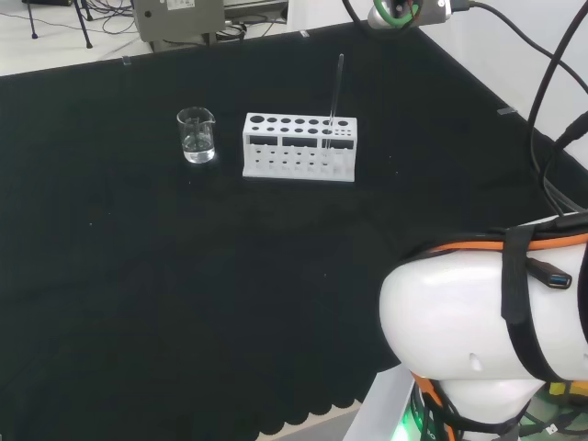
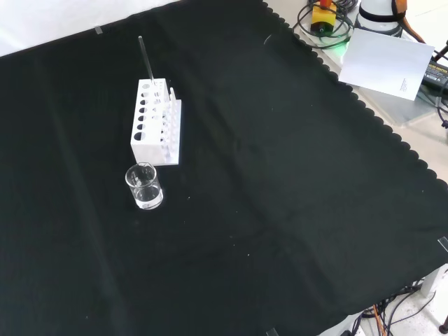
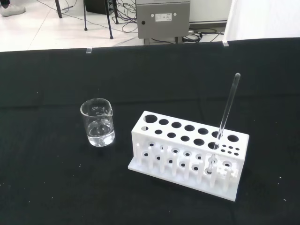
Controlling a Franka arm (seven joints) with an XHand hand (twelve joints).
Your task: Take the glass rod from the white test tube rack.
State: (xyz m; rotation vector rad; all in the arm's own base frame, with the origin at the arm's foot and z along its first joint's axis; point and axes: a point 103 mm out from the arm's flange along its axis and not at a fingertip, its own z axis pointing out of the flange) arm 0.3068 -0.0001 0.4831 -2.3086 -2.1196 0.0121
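Glass rod (image 3: pixel 227 111) leaning in white test tube rack (image 3: pixel 187 152), small glass beaker (image 3: pixel 97 123) beside it on black cloth (image 2: pixel 280 196), hand's state impossible to tell

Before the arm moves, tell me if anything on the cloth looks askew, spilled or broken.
Nothing stands out. The rod leans slightly in a hole near one end of the rack, as a loose rod would. The beaker stands upright beside the rack with a little clear liquid in it, and the cloth around it looks dry.
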